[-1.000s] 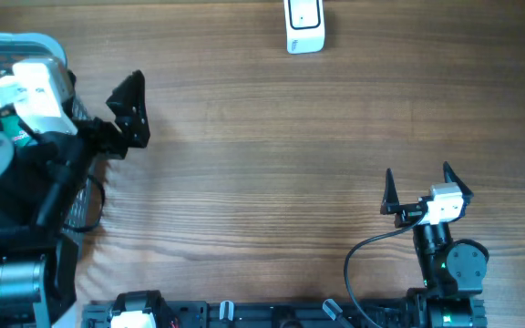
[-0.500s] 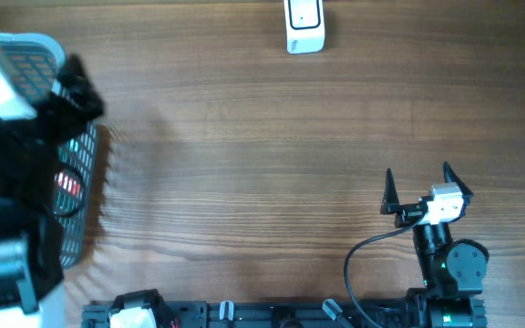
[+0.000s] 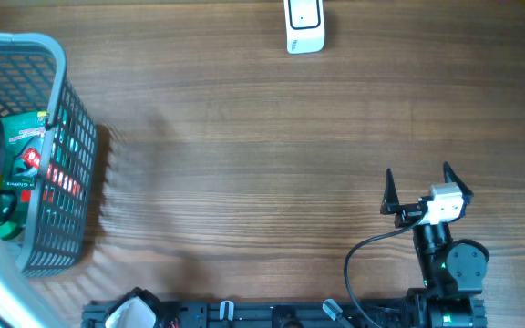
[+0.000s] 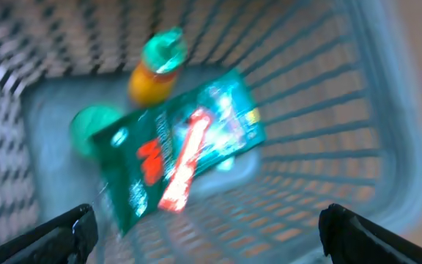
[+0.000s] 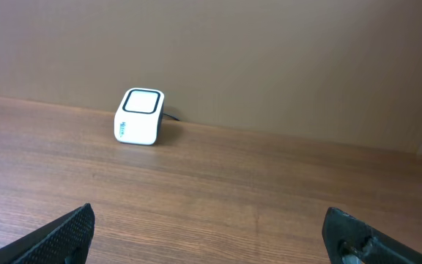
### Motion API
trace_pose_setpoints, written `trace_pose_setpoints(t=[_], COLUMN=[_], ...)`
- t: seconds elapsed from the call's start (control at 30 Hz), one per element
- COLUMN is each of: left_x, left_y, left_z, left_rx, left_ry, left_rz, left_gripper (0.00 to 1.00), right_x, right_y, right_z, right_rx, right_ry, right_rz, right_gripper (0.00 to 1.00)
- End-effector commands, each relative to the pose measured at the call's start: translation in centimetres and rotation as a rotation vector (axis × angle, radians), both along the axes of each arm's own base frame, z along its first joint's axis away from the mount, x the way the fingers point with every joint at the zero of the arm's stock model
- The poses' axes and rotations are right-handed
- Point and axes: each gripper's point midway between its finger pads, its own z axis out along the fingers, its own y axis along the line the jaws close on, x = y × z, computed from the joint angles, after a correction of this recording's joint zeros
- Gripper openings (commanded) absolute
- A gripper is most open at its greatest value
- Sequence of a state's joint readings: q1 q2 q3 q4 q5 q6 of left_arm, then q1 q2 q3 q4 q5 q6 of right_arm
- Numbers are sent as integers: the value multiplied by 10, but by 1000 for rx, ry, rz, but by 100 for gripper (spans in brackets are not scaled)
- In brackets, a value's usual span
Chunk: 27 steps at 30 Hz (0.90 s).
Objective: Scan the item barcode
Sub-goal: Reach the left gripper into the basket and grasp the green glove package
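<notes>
Found left jaws spread and empty at lower corners of left wrist frame, aimed into basket, judged ready for a pick. Noted green packet flat on basket floor, frame centre, between jaw tips but beyond, untouched. Found right jaws spread, empty. Noted scanner well apart on worktop, top centre, window up for reading.
</notes>
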<state>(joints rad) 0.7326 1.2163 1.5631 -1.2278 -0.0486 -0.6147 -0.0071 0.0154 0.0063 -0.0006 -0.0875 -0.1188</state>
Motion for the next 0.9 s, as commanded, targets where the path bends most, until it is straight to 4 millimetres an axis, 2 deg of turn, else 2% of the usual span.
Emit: trace_pose_setpoints(t=[0.0,0.13,0.23,0.47,0.8,0.87], left_x=[-8,-13,-15,-22,-23,-17], left_y=[18,33,40,32,29,26], left_z=[-32,-63,-96,-153,-218,-229], left_rx=[-156,-243,-332,-439,-447,-463], left_ry=[38,115,206,322,322,285], left_rz=[155,218,243,248,246,227], left_gripper=[100,100,100,100,100,100], right_x=[-1,-1,-1,-1,-1,-1], right_y=[0,0,0,0,0,0], right_z=[3,3,3,3,3,3], right_rx=[-13,-13,-13,-13,-13,-13], right_ry=[-14,-13,-14,-13,-14,-13], right_rz=[-5,-5,-5,-5,-5,-5], right_gripper=[100,100,100,100,100,100])
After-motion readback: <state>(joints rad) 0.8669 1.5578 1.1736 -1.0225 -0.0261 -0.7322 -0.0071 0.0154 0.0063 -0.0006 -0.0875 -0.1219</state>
